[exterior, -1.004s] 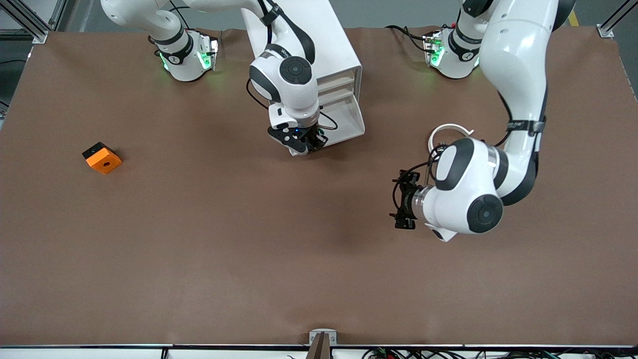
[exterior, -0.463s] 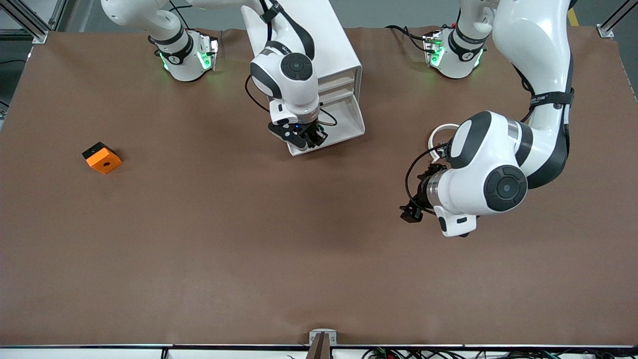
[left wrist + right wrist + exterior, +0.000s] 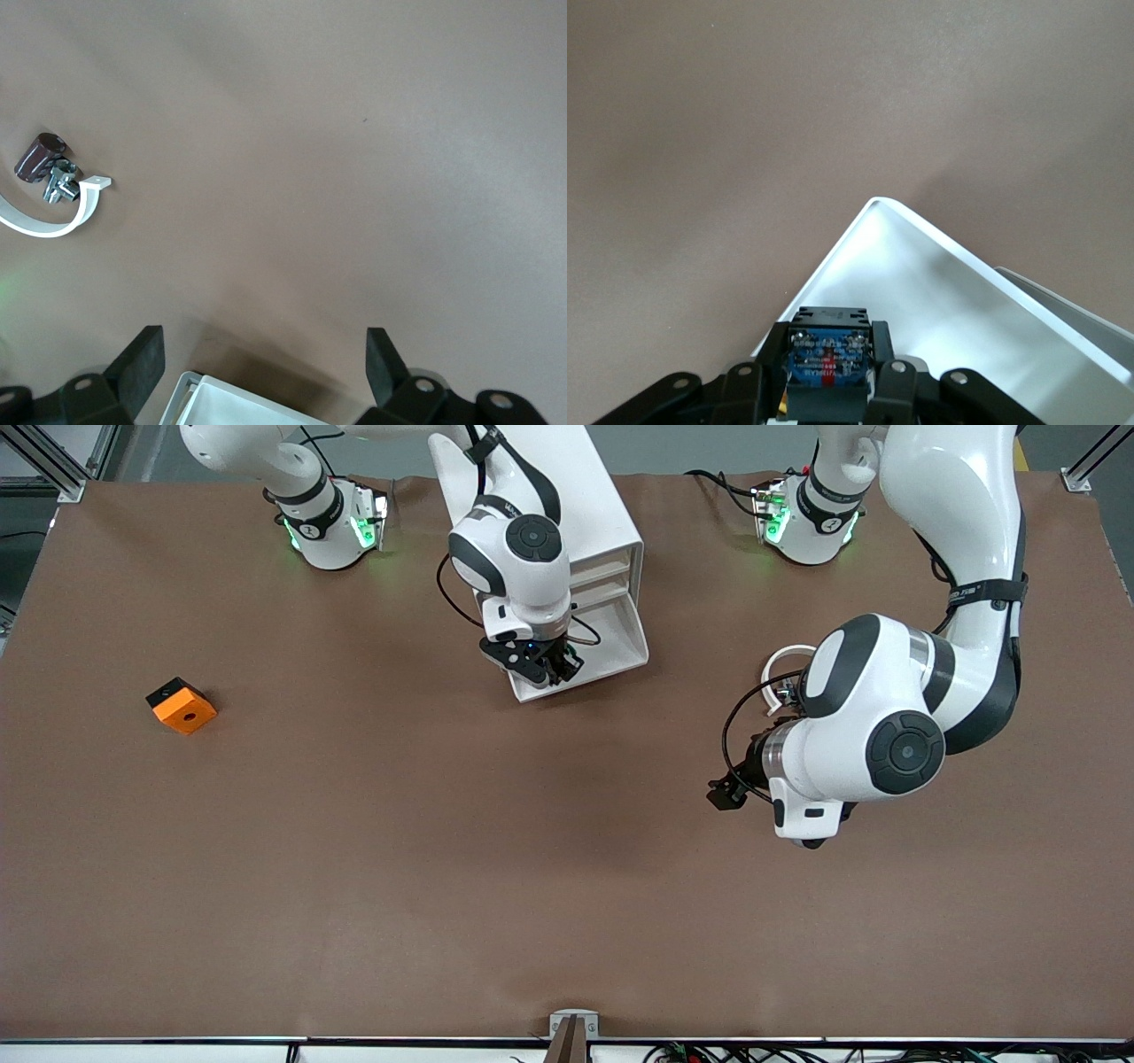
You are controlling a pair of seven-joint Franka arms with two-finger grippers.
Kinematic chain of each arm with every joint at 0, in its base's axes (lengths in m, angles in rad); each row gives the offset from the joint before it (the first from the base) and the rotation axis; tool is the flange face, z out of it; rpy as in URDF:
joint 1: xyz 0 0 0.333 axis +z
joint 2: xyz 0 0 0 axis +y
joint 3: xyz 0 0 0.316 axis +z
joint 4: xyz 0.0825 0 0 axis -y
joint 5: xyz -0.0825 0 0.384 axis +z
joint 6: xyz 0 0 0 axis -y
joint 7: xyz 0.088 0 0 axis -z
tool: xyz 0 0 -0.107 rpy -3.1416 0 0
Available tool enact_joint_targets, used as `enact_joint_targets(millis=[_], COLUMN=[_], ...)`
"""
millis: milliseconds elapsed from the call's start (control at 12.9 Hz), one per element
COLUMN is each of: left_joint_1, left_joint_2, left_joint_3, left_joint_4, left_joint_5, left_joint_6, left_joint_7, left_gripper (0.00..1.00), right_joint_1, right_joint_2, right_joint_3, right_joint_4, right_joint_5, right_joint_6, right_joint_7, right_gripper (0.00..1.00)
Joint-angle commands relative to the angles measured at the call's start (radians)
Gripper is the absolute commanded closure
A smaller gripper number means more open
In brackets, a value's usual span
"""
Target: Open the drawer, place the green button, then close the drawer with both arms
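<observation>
The white drawer cabinet [image 3: 594, 505] stands near the arms' bases, its lowest drawer [image 3: 611, 670] pulled out toward the front camera. My right gripper [image 3: 542, 671] hangs over the corner of the open drawer [image 3: 859, 232] toward the right arm's end, shut on the button [image 3: 830, 352]. Only the button's black body and blue base with its screw terminals show; the green cap is hidden. My left gripper [image 3: 728, 793] hovers high over bare table toward the left arm's end, open and holding nothing. Between its fingers [image 3: 142, 363], a corner of the drawer [image 3: 232, 403] shows.
An orange cube with a hole [image 3: 182, 706] lies toward the right arm's end. A white arc [image 3: 787, 657] with small dark parts [image 3: 42, 161] beside it lies next to the left arm's wrist.
The left arm's wrist has turned and swung toward its own end, its gripper shifting slightly. The right gripper has moved a little farther in over the open drawer with the button.
</observation>
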Motion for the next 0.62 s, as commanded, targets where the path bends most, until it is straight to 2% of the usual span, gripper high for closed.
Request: enact_joint_targets(millis=[0,541], left_joint_1=[-0.005,-0.009], left_joint_2=[-0.029,-0.025], left_joint_3=[0.003,0.004], left_joint_4=[-0.034,-0.032], left_joint_5=[0.018,0.018], left_joint_6=[-0.005,0.008], left_joint_7=[0.039,0.054], left_gripper=[0.0,0.0], right_joint_1=[0.017,0.022], right_joint_2=[-0.007,0.039], right_joint_3=[-0.01,-0.012], right_joint_4=[-0.015,0.032], right_joint_5=[-0.029,-0.03], right_joint_6=[0.015,0.017], right_joint_7=[0.034,0.039], right_gripper=[1.0,1.0])
